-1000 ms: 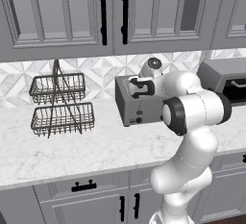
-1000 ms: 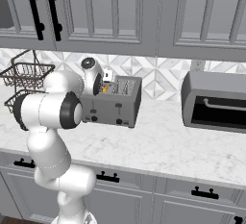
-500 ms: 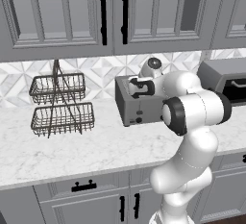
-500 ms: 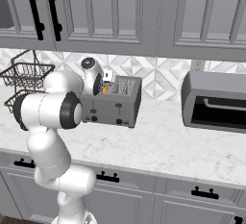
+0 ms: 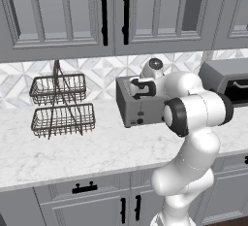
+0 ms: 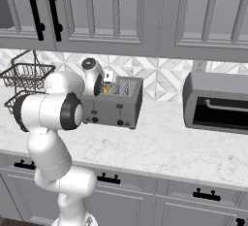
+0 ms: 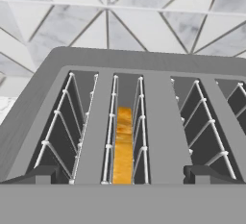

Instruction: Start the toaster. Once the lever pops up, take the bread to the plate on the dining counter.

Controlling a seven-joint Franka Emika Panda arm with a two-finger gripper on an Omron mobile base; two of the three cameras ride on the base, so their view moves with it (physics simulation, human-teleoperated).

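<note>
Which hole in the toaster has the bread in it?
In the hand view, the second slot from the left of the toaster holds the bread, showing its golden-orange crust; the other slots show bare wire guides.

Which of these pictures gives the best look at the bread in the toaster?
The hand view: it looks straight down into the toaster, where the bread stands edge-on in the second slot from the left. The right base view shows an orange speck beside the arm. The left base view shows the toaster.
</note>
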